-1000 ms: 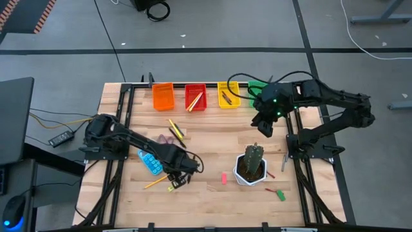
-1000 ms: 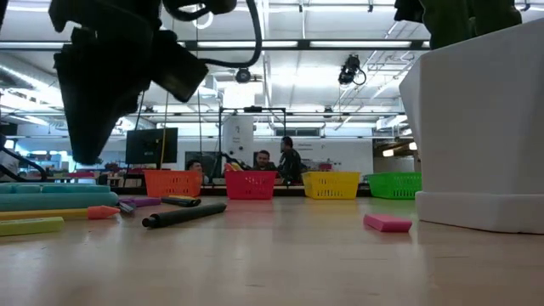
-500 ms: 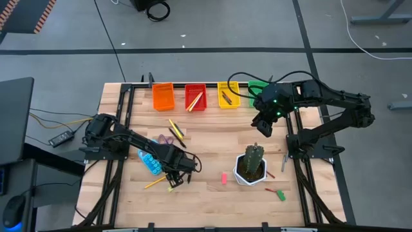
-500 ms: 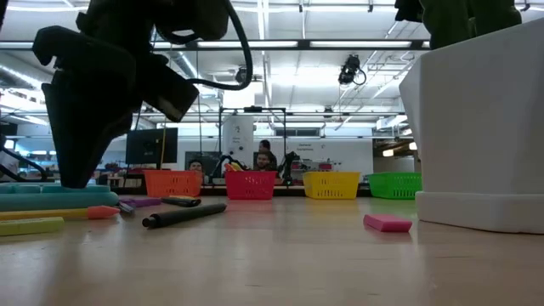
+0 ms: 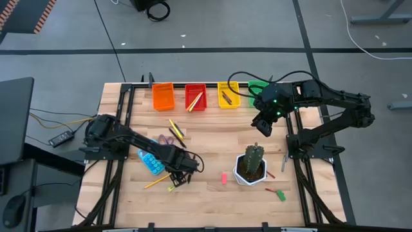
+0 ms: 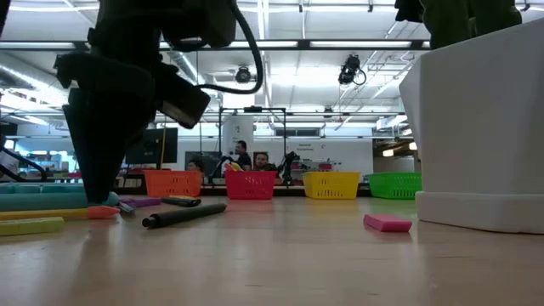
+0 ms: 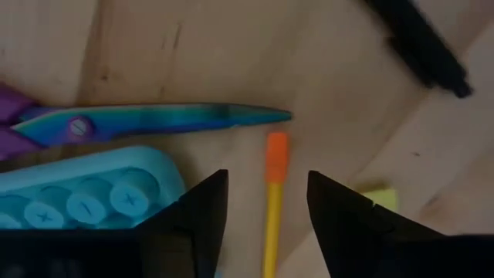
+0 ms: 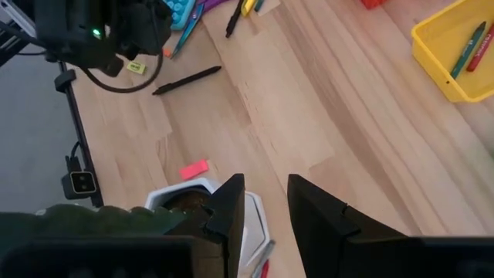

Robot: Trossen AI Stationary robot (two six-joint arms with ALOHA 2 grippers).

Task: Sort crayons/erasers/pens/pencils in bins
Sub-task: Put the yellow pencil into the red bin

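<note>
Straddling the yellow pencil [image 7: 272, 202] with fingers part-open and empty, the left claw [image 7: 265, 212] hangs low at the surface's [image 5: 212, 138] 7 o'clock, pencil axis running between the fingers, bins [image 5: 194, 96] at 12 o'clock; the right claw [image 5: 262, 124], part-open and empty, waits far off.

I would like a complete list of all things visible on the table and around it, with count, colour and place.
Bins: four, orange, red, yellow, green, in a row at the far edge.
Pencil: one, yellow with an orange end, between the left fingers.
Calculator: one, blue, beside the left arm.
Scissors: one, purple-handled, by the calculator.
Pens: two, black, near the left gripper.
Eraser: one, pink, left of the pot.
Cactus pot: one, white, right of centre.
Left gripper: open, low over the pencil.
Right gripper: open, empty, raised near the green bin.
</note>
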